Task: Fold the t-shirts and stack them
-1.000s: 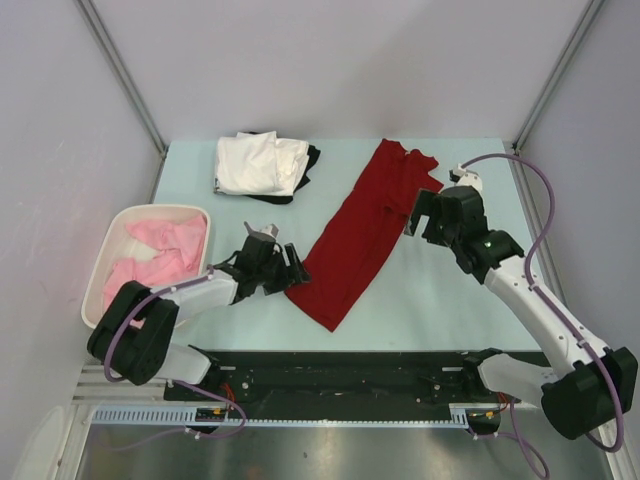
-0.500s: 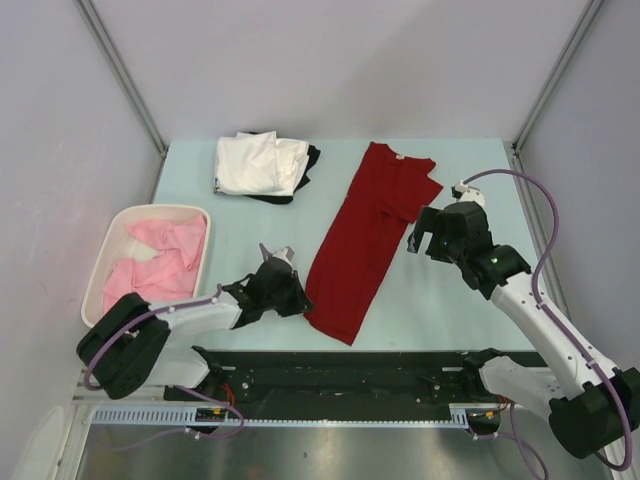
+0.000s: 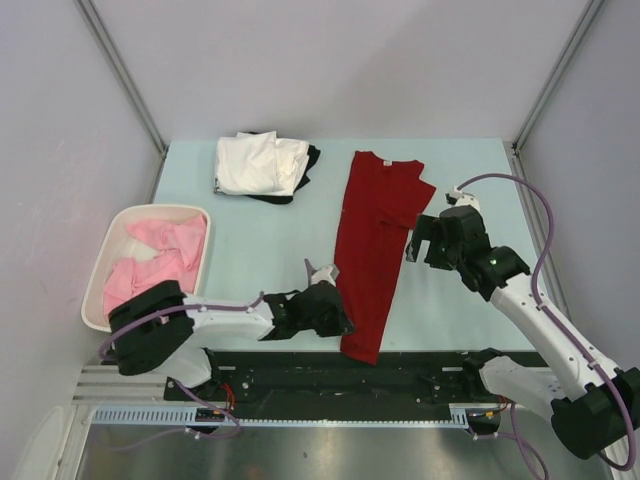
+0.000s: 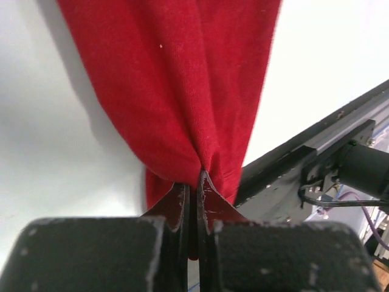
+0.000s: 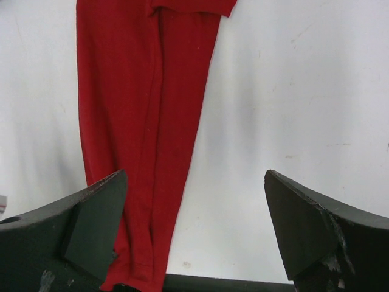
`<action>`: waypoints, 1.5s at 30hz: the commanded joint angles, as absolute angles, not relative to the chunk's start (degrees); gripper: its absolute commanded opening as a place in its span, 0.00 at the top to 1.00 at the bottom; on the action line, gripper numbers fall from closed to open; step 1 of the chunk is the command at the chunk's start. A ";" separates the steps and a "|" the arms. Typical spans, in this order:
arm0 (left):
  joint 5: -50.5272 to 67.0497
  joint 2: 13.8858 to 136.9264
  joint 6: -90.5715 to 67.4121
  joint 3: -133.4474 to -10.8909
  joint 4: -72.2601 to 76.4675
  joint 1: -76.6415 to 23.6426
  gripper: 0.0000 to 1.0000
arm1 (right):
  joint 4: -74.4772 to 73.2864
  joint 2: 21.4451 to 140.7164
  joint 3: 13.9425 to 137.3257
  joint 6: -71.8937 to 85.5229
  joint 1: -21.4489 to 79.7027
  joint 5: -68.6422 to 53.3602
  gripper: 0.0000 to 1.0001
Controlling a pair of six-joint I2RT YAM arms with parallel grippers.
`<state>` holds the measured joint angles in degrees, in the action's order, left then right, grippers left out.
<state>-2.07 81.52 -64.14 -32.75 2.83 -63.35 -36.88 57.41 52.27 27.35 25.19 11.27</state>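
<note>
The dark red t-shirt [image 3: 375, 230] lies folded into a long narrow strip, running from the far middle of the table to its near edge. My left gripper [image 3: 335, 312] is shut on the strip's near end, and the left wrist view shows the red cloth [image 4: 176, 91] pinched and bunched between the fingertips of that gripper [image 4: 194, 179]. My right gripper [image 3: 422, 240] hovers open just right of the strip's upper half, holding nothing. From its wrist view the red shirt [image 5: 140, 121] lies under the left finger of the right gripper [image 5: 194, 182].
A folded white t-shirt [image 3: 258, 163] rests on a black one [image 3: 312, 157] at the far left. Pink t-shirts [image 3: 155, 255] fill the white basket [image 3: 112, 235] at the left edge. A black rail [image 3: 420, 375] runs along the table's near edge.
My left gripper closed on the red shirt's near end and pulled it right and toward the near edge, swinging the strip straighter. The right gripper moved slightly toward the near edge, staying open.
</note>
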 commanded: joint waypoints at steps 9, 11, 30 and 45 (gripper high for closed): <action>-8.32 82.55 -66.27 -39.11 0.45 -67.85 0.98 | -38.24 57.48 47.82 30.76 31.64 12.22 0.00; -10.27 77.71 -65.39 -38.15 -4.63 -67.76 0.96 | -36.49 58.88 47.03 30.94 32.17 11.52 0.00; -16.43 61.80 -69.00 -26.28 -14.76 -67.85 0.00 | -33.58 61.36 37.10 45.24 47.63 13.71 0.00; -19.25 48.44 -69.26 -23.56 -19.78 -65.22 0.00 | -23.64 60.47 26.64 65.64 63.09 13.44 0.09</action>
